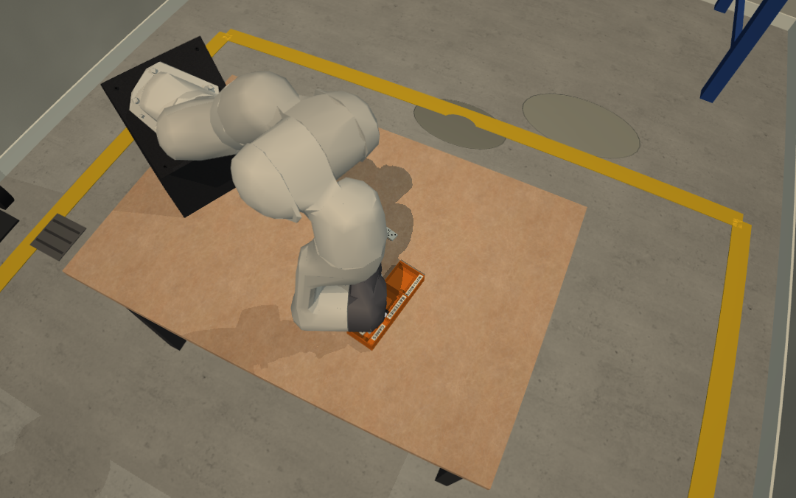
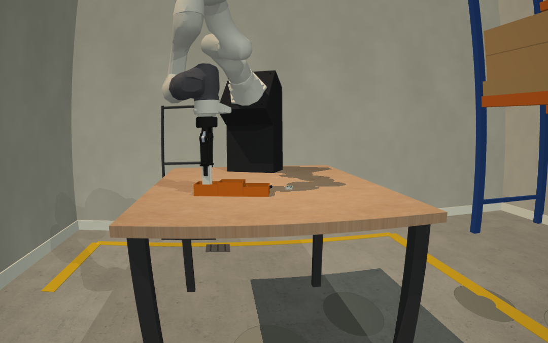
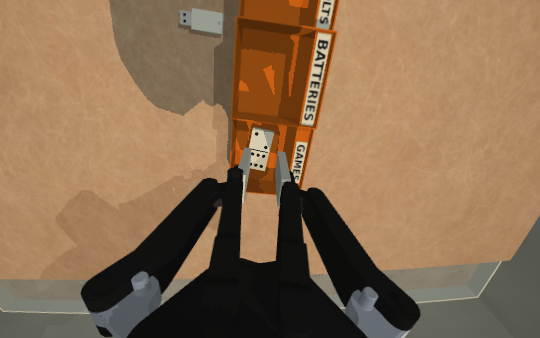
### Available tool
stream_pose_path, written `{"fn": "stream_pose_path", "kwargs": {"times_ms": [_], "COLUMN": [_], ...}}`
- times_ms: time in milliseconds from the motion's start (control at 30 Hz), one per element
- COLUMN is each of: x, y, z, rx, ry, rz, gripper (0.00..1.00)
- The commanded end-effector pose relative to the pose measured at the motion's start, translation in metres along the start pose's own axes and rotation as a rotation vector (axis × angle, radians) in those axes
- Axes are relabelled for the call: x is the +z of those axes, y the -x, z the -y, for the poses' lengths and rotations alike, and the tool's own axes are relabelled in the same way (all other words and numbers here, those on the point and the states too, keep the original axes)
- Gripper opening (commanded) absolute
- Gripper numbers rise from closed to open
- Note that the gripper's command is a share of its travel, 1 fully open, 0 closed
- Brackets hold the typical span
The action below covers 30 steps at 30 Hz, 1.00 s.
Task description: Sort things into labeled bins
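Note:
My gripper (image 3: pixel 263 160) (image 2: pixel 207 183) points down into the GAMES bin (image 3: pixel 298 162) (image 2: pixel 205 190) (image 1: pixel 371 346). Its fingers are a little apart, with a gap on each side of a white domino (image 3: pixel 258 159). The domino is inside that bin, released; whether it rests flat on the floor is unclear. The BATTERIES bin (image 3: pixel 308 82) (image 2: pixel 230 188) looks empty. The third bin (image 1: pixel 414 284) (image 2: pixel 257 190) has a nuts and bolts label. A grey USB stick (image 3: pixel 206 21) lies on the table beside the bins. A white piece with black dots (image 1: pixel 390 234) (image 2: pixel 288 187) lies farther off.
The three orange bins stand in one row on the wooden table (image 1: pixel 469 328) (image 2: pixel 323 206). A small dark thing (image 2: pixel 271 186) shows by the row's end in the exterior view. The arm hides part of the bins in the top view.

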<state>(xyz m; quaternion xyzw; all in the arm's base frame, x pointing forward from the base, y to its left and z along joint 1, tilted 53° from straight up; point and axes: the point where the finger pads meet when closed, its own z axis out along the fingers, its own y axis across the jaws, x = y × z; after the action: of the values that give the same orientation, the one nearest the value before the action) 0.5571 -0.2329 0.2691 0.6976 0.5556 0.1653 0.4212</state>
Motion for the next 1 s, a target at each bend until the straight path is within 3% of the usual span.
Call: {"fn": "stream_pose_path", "kwargs": {"times_ms": [0,333,500,967], "x": [-0.005,-0.016,-0.038,-0.038], "y": [0.000,0.000,0.000,0.000], "z": [0.001,0.001,0.001,0.001], "rx": [0.008,0.008,0.008,0.008], "ry": [-0.005,-0.005,-0.005,-0.005], "rz": [-0.004,-0.004,-0.004,-0.004], "gripper": [0.19,0.19,0.19,0.19]}}
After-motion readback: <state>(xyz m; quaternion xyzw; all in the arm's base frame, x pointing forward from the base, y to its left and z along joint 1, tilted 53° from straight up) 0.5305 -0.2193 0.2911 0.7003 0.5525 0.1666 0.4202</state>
